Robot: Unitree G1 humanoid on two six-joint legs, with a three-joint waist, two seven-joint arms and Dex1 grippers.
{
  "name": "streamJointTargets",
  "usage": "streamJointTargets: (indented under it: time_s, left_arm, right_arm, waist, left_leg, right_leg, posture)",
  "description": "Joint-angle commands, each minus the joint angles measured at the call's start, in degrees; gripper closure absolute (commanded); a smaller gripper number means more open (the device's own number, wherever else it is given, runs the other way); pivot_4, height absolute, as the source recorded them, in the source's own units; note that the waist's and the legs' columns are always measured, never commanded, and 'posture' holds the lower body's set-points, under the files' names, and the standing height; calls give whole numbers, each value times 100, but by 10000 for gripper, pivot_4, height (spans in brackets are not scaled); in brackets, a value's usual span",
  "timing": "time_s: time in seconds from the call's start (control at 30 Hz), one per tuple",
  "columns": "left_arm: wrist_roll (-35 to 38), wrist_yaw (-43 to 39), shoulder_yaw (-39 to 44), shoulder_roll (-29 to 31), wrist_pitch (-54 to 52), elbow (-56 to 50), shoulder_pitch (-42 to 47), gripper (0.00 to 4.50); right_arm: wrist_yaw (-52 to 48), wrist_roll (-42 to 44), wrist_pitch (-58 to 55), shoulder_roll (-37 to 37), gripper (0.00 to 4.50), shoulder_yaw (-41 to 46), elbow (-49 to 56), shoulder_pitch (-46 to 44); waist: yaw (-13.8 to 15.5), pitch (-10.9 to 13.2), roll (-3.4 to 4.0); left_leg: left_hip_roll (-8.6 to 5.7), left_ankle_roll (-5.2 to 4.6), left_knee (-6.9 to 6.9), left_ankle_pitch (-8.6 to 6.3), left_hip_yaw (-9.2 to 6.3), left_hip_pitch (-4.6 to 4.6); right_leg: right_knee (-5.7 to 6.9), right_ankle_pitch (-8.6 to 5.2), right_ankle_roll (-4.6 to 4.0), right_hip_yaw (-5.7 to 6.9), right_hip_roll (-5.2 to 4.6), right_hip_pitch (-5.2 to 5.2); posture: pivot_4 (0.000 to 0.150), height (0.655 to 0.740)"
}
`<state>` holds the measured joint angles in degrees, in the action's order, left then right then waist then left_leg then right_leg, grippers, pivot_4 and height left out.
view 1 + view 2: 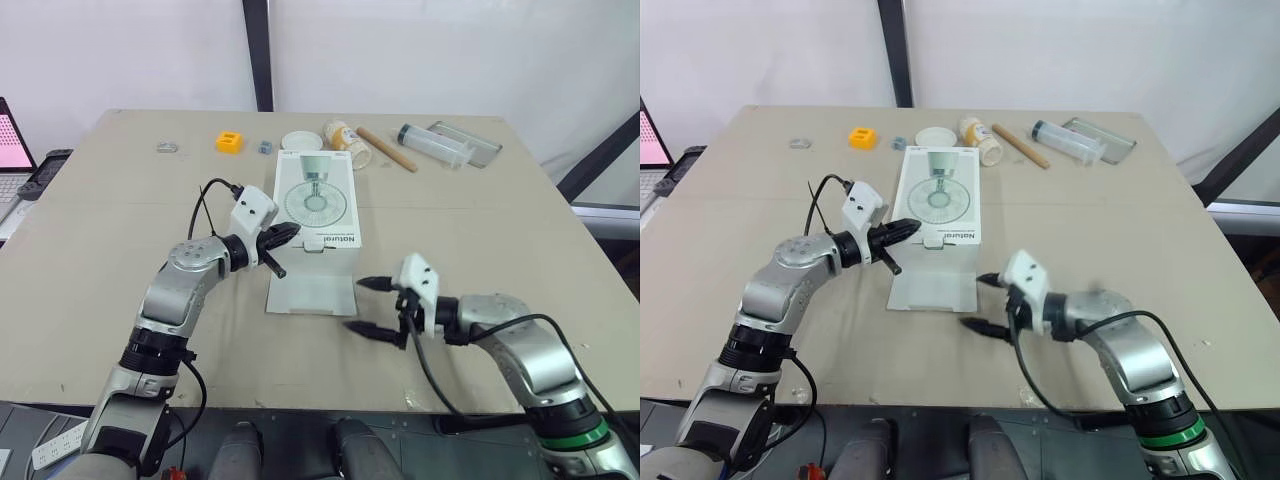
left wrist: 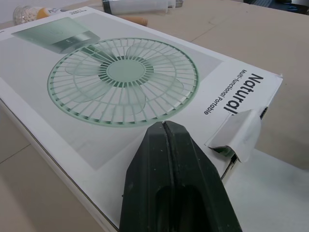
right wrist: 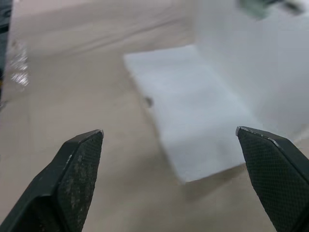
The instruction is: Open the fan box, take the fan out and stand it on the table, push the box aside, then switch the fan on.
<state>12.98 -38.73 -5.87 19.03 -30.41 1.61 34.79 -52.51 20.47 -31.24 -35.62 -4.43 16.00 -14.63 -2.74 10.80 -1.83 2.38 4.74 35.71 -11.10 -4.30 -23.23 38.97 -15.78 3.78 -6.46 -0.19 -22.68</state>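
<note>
The white fan box [image 1: 315, 205] lies flat in the middle of the table, a green fan printed on its top. Its near end is open: the big flap [image 1: 312, 293] lies flat on the table and a small tuck flap [image 2: 239, 133] stands bent up at the middle of the near top edge. My left gripper [image 1: 290, 233] is shut, its tips over the box's top [image 2: 120, 77] at the near left edge. My right gripper [image 1: 355, 304] is open, low over the table just right of the flap [image 3: 193, 111], with nothing between its fingers.
Along the table's far edge lie a yellow block [image 1: 230, 142], a white round lid [image 1: 300, 140], a jar on its side [image 1: 345, 140], a wooden stick [image 1: 385, 148] and a clear plastic syringe [image 1: 435, 143]. A laptop [image 1: 10, 140] sits off the left side.
</note>
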Motion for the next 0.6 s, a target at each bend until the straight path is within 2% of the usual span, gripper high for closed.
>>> streamJointTargets:
  time_s: [0.03,0.23,0.6]
  left_arm:
    - [-23,22,-79,20,-226,158,-133,44585]
    - [-23,35,-84,5,-240,125,-115,44585]
    - [-35,10,-120,16,-269,46,-138,44585]
  right_arm:
    - [406,97,-79,192,0,335,-180,-134]
    - [965,35,-17,787,0,318,-546,-269]
    - [983,-65,188,1148,0,70,-893,-509]
  waist:
    - [-1,0,1]
    - [-3,-1,3]
    - [-5,-2,4]
  left_leg:
    - [0,0,0,0,0,0]
    - [0,0,-1,0,0,0]
    - [1,0,-3,0,0,1]
  right_leg:
    - [0,0,0,0,0,0]
    - [0,0,-1,-1,0,-1]
    - [0,0,-1,-1,1,-1]
  posture:
    - [1500,7400]
    - [1500,7400]
    - [1500,7400]
